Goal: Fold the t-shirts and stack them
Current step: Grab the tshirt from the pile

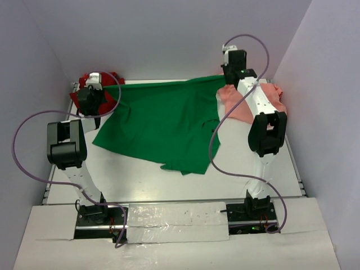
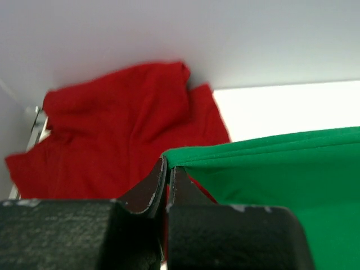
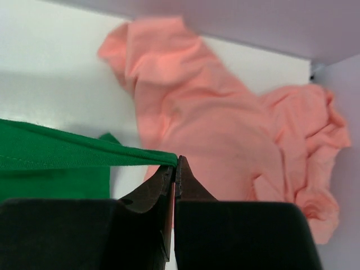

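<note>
Green t-shirt (image 1: 163, 121) across white table (image 1: 140, 183) — lilac walls (image 1: 169, 34).

Near edge of table (image 1: 140, 180) lay open; green t-shirt (image 1: 163, 124) blocked the centre; red t-shirt (image 2: 112, 129) and salmon t-shirt (image 3: 197, 129) crowded the far corners.

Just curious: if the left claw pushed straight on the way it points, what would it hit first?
Probably the crumpled red t-shirt, lying ahead of the left claw; exact depth is unclear.
</note>
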Robot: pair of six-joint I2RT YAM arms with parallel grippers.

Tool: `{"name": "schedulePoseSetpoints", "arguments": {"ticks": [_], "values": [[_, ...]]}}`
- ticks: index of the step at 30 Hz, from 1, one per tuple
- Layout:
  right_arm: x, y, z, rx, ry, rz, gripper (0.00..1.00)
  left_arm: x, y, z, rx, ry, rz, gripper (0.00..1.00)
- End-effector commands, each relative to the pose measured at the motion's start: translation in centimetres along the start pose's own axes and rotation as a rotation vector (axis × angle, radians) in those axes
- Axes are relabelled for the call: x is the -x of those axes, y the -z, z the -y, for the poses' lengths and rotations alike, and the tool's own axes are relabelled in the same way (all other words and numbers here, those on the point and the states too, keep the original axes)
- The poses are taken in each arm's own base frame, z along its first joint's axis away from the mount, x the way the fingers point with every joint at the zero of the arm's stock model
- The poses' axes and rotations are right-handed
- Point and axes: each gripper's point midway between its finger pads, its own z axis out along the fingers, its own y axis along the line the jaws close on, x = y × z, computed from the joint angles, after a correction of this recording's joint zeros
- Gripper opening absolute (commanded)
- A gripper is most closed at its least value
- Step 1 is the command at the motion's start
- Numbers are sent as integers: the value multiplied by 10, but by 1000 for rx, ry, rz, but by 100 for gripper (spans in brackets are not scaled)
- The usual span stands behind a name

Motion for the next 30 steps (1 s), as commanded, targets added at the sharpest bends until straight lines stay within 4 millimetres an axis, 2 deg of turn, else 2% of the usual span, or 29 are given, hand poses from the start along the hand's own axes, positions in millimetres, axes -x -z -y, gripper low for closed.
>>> {"name": "schedulePoseSetpoints", "arguments": {"ticks": [1,3,4,6,7,9,10,11,12,13,14,15,17,18,20,21,22,23,27,29,30], "values": [[95,62,51,-98,-97,251,0,94,-4,-24,60,4,202,0],[120,84,47,-82,-117,312,0,117,-1,-22,51,10,222,0],[142,108,53,-88,-130,377,0,150,6,-20,44,40,275,0],[163,138,52,-79,-140,445,0,178,16,-17,34,45,302,0],[180,169,51,-67,-148,512,0,213,31,-15,32,43,362,0],[192,201,49,-51,-162,576,0,240,48,-13,26,45,396,0],[201,233,47,-34,-166,633,0,269,69,-11,25,41,451,0],[203,249,47,-36,-166,656,0,283,81,-10,24,38,475,0],[205,264,47,-35,-171,680,0,310,106,-8,24,29,533,0],[207,291,48,-23,-176,721,0,314,116,-5,18,25,536,0],[206,304,49,-21,-181,738,0,323,128,-4,18,18,554,0],[206,332,55,-16,-192,776,0,344,155,-1,20,4,605,0],[203,353,58,-10,-204,804,0,353,177,1,22,-3,625,0],[202,381,66,-13,-219,856,0,369,202,3,26,-19,670,0],[197,399,68,-3,-225,877,0,380,223,4,33,-22,691,0],[192,415,72,0,-226,893,0,394,245,7,34,-34,728,0],[190,424,73,1,-231,902,0,403,256,7,40,-34,748,0],[187,432,75,7,-234,911,0,403,262,8,39,-30,732,0],[172,467,85,-1,-249,951,0,433,306,11,43,-31,785,0],[167,482,91,-5,-253,975,0,436,315,12,40,-26,779,0],[165,491,94,-5,-255,979,0,444,328,14,40,-30,801,0]]}}
